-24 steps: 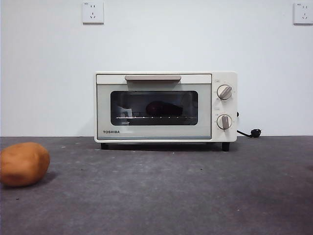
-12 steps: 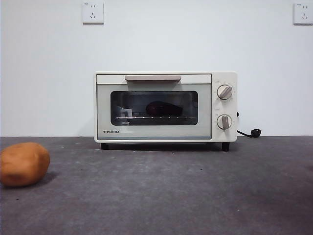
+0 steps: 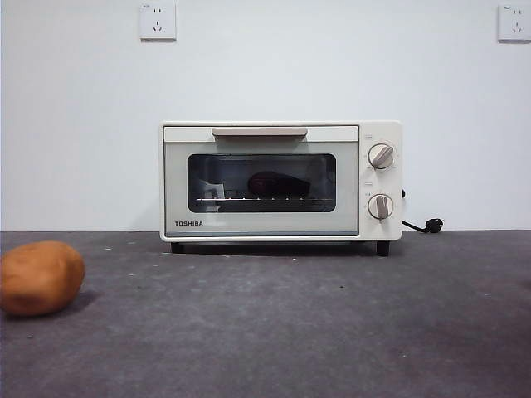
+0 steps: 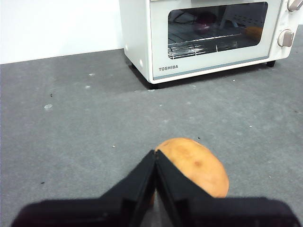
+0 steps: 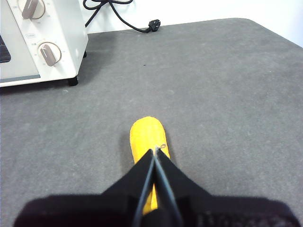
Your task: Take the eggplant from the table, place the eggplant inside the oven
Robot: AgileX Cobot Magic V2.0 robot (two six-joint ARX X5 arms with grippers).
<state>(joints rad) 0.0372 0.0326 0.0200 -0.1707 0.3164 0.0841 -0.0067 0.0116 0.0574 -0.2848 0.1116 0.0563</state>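
Observation:
The cream-white oven (image 3: 280,181) stands at the back of the table (image 3: 274,323) with its door closed. Through the dark glass I see the eggplant (image 3: 278,184) lying on the wire rack inside; the left wrist view shows the eggplant (image 4: 206,19) dimly behind the window of the oven (image 4: 208,35). My left gripper (image 4: 155,153) is shut and empty, hovering above an orange-brown potato-like lump (image 4: 195,164). My right gripper (image 5: 155,153) is shut and empty over a yellow object (image 5: 147,144). Neither gripper appears in the front view.
The orange-brown lump (image 3: 40,277) lies at the table's front left. The oven's black power cord and plug (image 3: 427,225) trail to the right behind it, also seen as the cord (image 5: 125,19) near the oven's knob side (image 5: 42,40). The table's right edge (image 5: 279,35) curves away.

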